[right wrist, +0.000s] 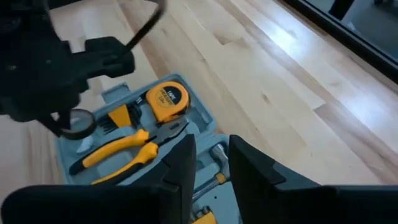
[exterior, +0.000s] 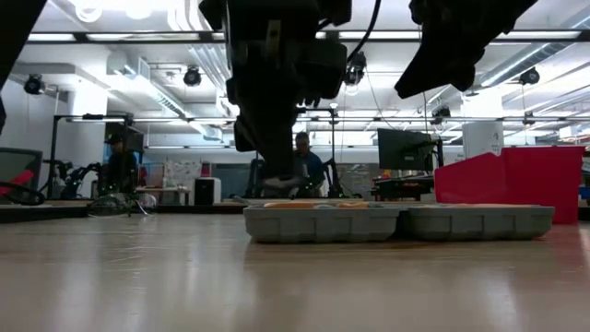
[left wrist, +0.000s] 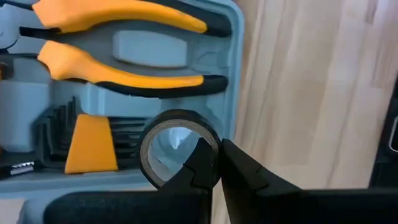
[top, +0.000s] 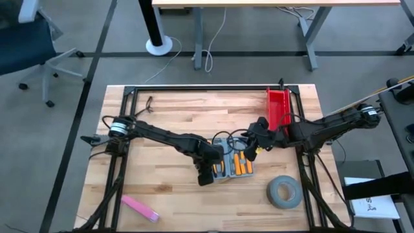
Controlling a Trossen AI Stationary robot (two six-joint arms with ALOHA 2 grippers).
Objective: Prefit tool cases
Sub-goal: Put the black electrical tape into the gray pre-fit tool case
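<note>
Blue-grey rectangular plastic tool case lies open near the middle of the wooden table, holding orange-handled pliers and a yellow tape measure. Left hand is over the case, fingers pinched shut on a small black tape ring. Right hand hovers above the case's far side, fingers slightly apart, holding nothing.

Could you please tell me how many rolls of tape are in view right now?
2. A small dark tape roll is pinched by the left gripper over the open tool case; a large grey roll lies on the table, nearer the right arm.
</note>
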